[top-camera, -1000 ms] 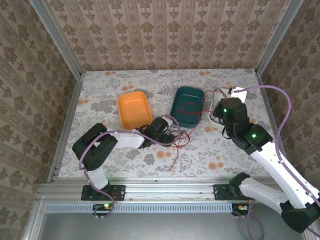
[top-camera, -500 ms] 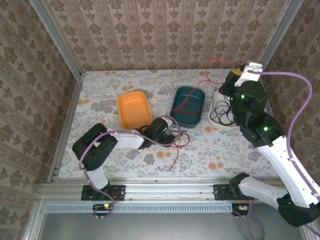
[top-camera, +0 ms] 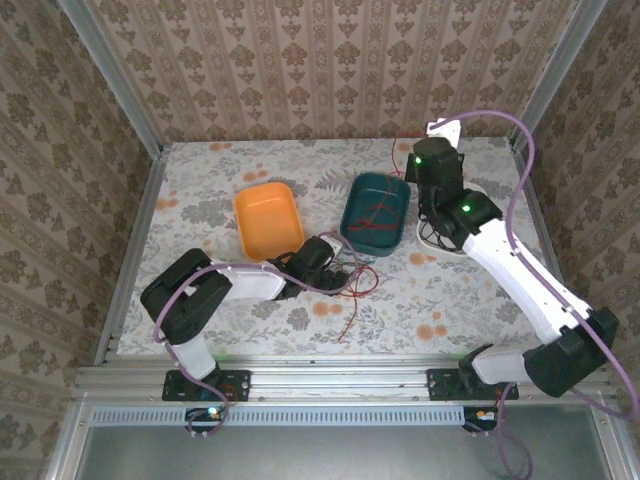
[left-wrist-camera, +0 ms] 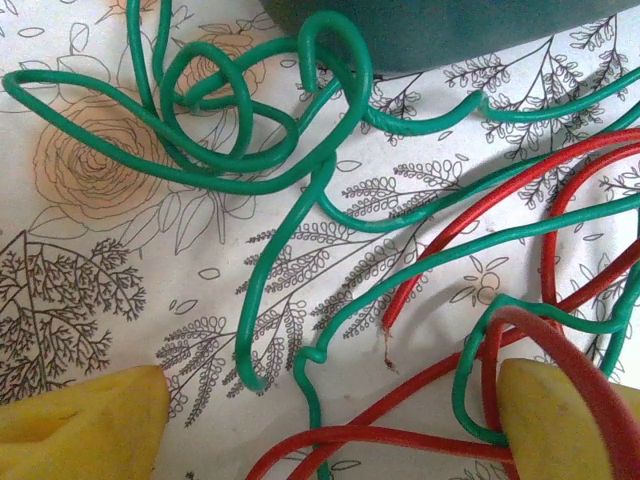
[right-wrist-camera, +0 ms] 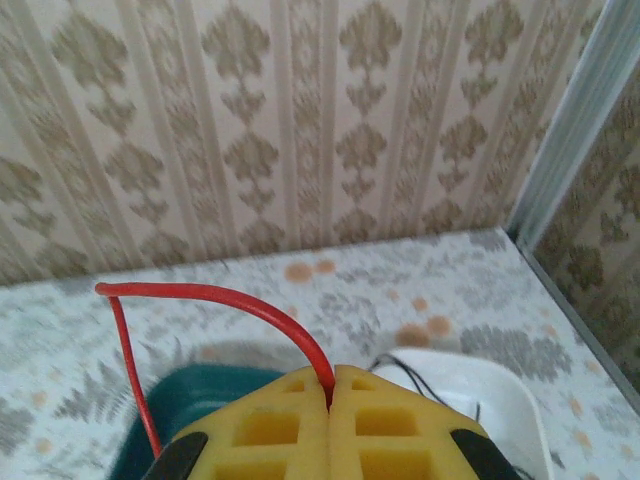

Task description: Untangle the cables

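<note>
Right wrist view: the right end effector is clamped on a red cable and holds it high above the teal tray, the strand arching out and dropping back toward the tray. On the table, near the orange tray, the left end effector hovers low with its fingers spread wide over a knot of green cable and more red loops, gripping nothing. One red loop lies across one of its fingers. The remaining cables lie tangled on the table just in front of the teal tray. The held red cable looks best let go into the teal tray, with the left staying open. The held red is already free of the knot and should not drag it. The loop on the finger could snag.
</note>
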